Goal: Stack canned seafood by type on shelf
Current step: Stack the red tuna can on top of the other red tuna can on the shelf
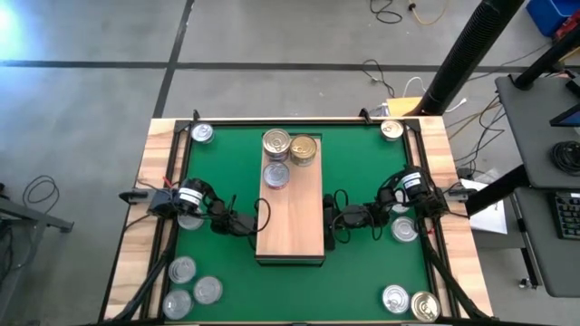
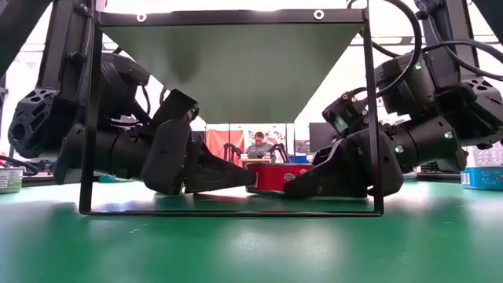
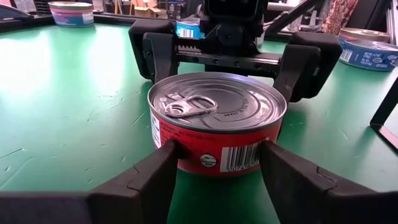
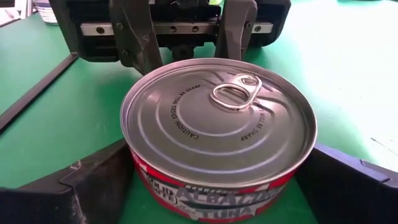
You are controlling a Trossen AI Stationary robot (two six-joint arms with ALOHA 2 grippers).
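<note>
A short red-labelled can with a silver pull-tab lid (image 3: 217, 118) stands on the green mat under the raised light-wood shelf (image 1: 290, 217). My left gripper (image 3: 217, 163) reaches under the shelf from the table's left and is part shut in front of this can. My right gripper (image 4: 221, 186) comes from the right and is open. Its fingers stand on either side of the same can (image 4: 217, 124), and I cannot tell whether they touch it. On the shelf's far end stand two silver-topped cans (image 1: 276, 142) (image 1: 276, 174) and a gold-topped one (image 1: 304, 149). My left gripper has both fingertips at the red can's near side wall (image 3: 186, 158), closer together than the can is wide. The fingers come in level from the table's left. The can stands upright with its base on the mat.
The shelf's dark frame legs (image 2: 88, 118) (image 2: 376, 118) stand close around both grippers. Loose cans lie at the mat's far corners (image 1: 202, 134) (image 1: 391, 129), its near left (image 1: 182, 269) (image 1: 207, 290), its near right (image 1: 396, 298) (image 1: 424, 306), and beside the right arm (image 1: 404, 229).
</note>
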